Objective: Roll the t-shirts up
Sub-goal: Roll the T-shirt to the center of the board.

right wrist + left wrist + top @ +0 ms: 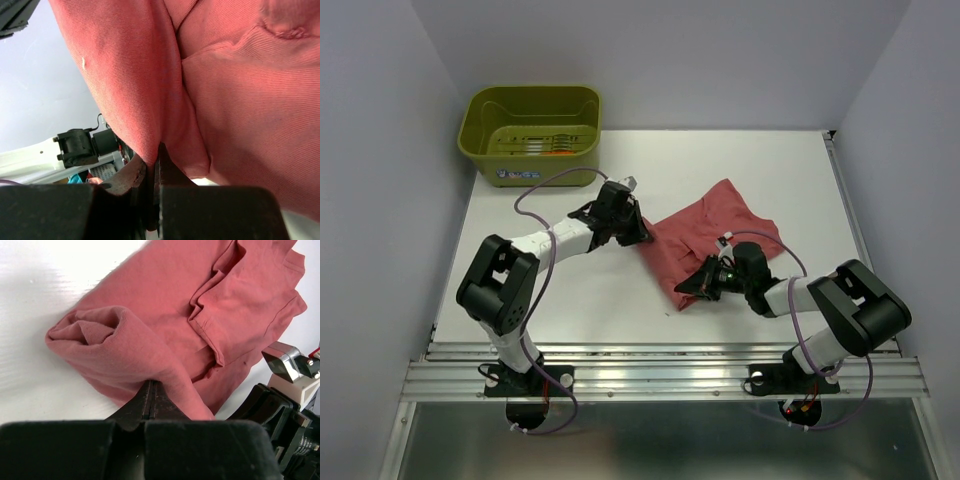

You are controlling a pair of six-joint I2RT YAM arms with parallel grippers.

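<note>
From above, the rose-red t-shirt [725, 222] lies crumpled on the counter [610, 300], right of the olive-green basket [530, 165] and nearer the arms. The left tool [642, 232] sits at the shirt's basket-side corner and the right tool [692, 285] at the corner farther from the basket, so each arm has its own end. In the left wrist view the jaws are closed on a fold of the cloth, which is already curled into a loose tube [95, 335]. In the right wrist view the jaws likewise pinch the hem (cloth drapes up and over them). The held edge runs between the two tools, so the roll probably has to turn away from the basket, across the shirt.
</note>
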